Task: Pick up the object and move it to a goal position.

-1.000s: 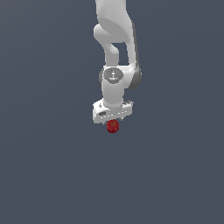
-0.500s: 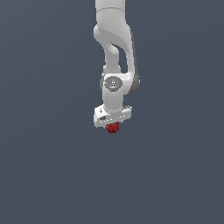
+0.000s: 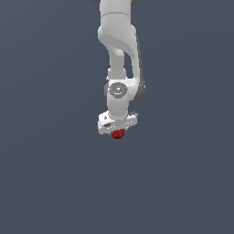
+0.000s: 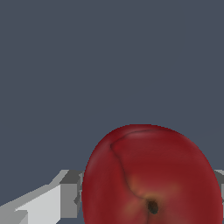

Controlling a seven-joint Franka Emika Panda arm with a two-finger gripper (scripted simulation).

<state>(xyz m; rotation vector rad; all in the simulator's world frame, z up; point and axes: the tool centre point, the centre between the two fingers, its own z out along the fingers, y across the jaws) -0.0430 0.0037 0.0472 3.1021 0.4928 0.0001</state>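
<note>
Backdrop (image 3: pixel 45 183) was a plain slate-grey field filling both views, with no edge or seam visible. The white arm (image 3: pixel 119 55) entered from twelve o'clock in the exterior view and hung straight down, its wrist joint showing a round grey cap facing the camera. The gripper (image 3: pixel 118 131) sat at the arm's lower end, pointing toward six o'clock, its white body slightly tilted. The apple (image 3: pixel 118 133), dark red and glossy, protruded just below the gripper body, narrower than it. In the wrist view the apple (image 4: pixel 151 175) filled the near field, a dark pit visible on its skin, with a pale finger (image 4: pixel 48 203) touching its flank. The jaws were clenched on the apple.
</note>
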